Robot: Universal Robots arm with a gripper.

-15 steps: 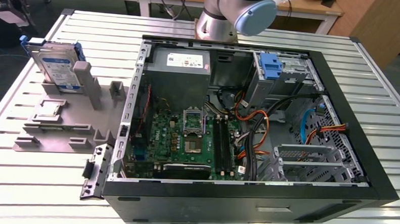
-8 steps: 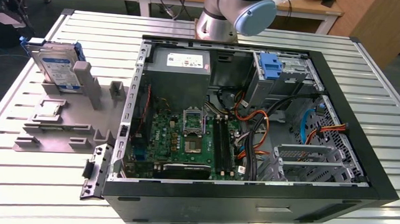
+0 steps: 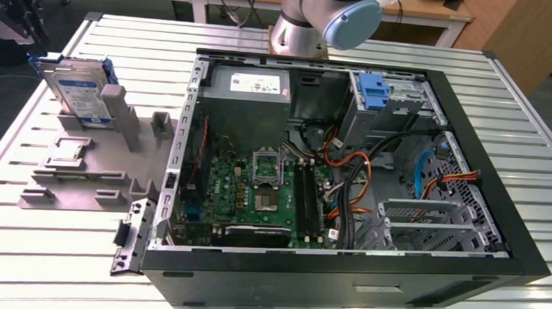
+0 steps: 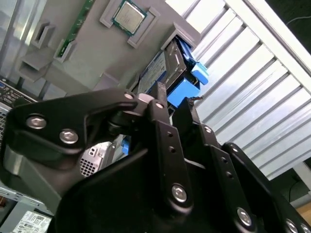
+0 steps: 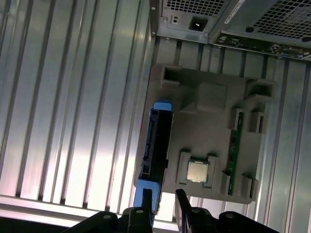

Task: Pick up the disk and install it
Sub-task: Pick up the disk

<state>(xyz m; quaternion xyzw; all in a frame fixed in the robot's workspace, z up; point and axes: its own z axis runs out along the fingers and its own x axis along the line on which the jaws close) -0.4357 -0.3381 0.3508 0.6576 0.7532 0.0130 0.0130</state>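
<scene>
– Jaws, black and parted with nothing between them, point at the disk [image 5: 156, 145] in the first wrist view. Where do we place it?
– We see it standing on edge in a slot of the grey holder [image 3: 107, 178], on the ribbed surface [image 3: 48, 256], at the exterior view's left of the open case [image 3: 345, 276].
– Why upright?
– We judge that pose offers its thin sides to a grasp; it is not yet in the case.

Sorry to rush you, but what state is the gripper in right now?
Gripper: open, holding nothing; the disk stands on edge in the grey holder, not gripped.
</scene>
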